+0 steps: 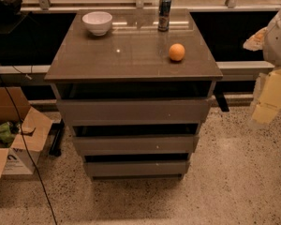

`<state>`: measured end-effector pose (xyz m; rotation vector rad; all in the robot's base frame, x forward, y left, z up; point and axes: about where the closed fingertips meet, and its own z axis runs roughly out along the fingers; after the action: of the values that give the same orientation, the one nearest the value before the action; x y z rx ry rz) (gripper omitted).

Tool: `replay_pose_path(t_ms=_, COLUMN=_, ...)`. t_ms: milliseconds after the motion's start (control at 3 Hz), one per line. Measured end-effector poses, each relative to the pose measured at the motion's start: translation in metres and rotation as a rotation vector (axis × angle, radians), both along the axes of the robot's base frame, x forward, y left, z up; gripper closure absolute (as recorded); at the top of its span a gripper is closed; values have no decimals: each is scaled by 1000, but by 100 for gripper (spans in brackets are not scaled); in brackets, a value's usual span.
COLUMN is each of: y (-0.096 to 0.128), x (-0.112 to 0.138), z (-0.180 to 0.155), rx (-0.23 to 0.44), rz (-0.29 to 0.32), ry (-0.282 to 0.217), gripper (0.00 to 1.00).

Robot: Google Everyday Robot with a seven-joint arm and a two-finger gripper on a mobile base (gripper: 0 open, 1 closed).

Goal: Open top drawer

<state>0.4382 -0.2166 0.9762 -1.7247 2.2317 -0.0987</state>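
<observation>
Far left, on the speckled floor (234, 182): an open cardboard box (25, 130), flaps spread, something green inside; a dark printed mark on its side, too unclear to read. Across the box and down over the floor, a thin black cable (35, 177).

Next, in the middle, a grey-brown drawer cabinet (131, 60) with a glossy top. On the back left of that top, a white bowl (97, 22), upright. Further right, at the back edge, a slim dark can (164, 14), standing; label not legible. Right of centre and nearer the front, an orange (177, 52), well apart from both bowl and can.

Directly under the cabinet top, the top drawer (133, 110): broadest of three flat fronts, no handle, a dark gap above it. Beneath, the middle front (136, 144) and the bottom front (136, 168), each narrower than the one above.

Far right, at the picture's edge, the hand (270, 100), pale yellow below a white arm, level with the top drawer and well apart from it, touching nothing. Released or clenched: released.
</observation>
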Motion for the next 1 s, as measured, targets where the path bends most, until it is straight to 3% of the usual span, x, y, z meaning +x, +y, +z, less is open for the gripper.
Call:
replay_pose_path(t_ms=333, y=1, x=1, z=1, rx=-2, rz=1, ry=-8, gripper=0)
replay_pose_path(t_ms=667, y=12, x=11, z=-17, rx=-6, rz=24, ry=-27, gripper=0)
replay_pose_path(t_ms=1000, y=24, x=27, z=-52, rx=43, rz=48, ry=-21, gripper=0)
